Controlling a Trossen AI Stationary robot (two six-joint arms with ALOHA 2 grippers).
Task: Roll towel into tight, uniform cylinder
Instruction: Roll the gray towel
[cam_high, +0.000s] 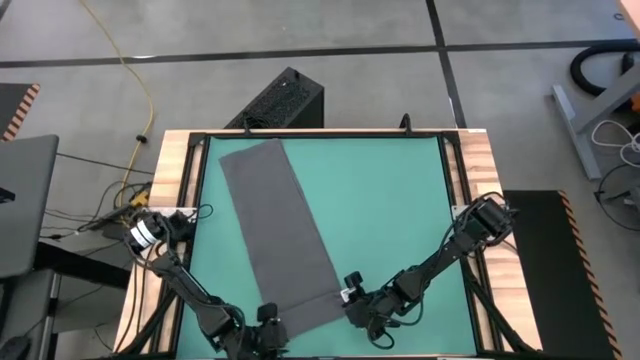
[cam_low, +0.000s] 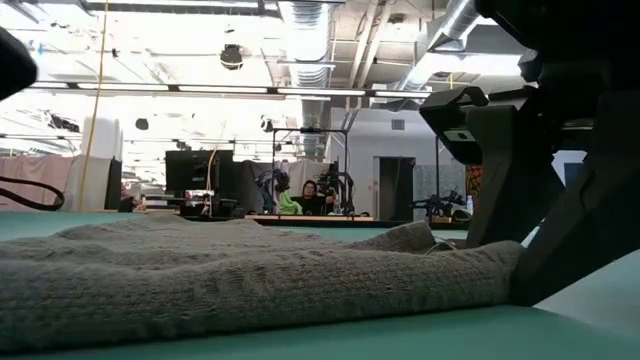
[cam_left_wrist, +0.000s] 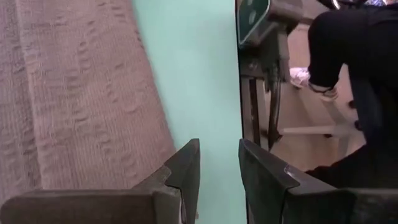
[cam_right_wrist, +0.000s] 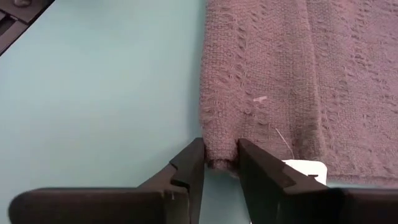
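Observation:
The dark grey towel (cam_high: 280, 235) lies flat as a long strip on the green mat (cam_high: 390, 210), running from the far left toward the near edge. Its white tag (cam_right_wrist: 305, 169) sits at the near end. My right gripper (cam_high: 350, 300) is at the towel's near right corner, with that corner between its fingers (cam_right_wrist: 221, 163). My left gripper (cam_high: 272, 318) is low at the near left corner. In the left wrist view its fingers (cam_left_wrist: 217, 171) stand a little apart over bare mat, right beside the towel's short near end, with nothing between them. My right gripper has the towel's near corner (cam_right_wrist: 221, 148) between its two fingers, and the cloth fills the gap. The fingers come in low from the near right, pointing steeply down. The corner lies on the mat (cam_low: 490, 275), and the cloth is slack and flat.
Wooden rails with a black frame (cam_high: 455, 180) border the mat. A black box (cam_high: 285, 100) stands beyond the far edge. A person's legs and shoes (cam_left_wrist: 323, 74) show beside the table. Bare mat lies to the right of the towel.

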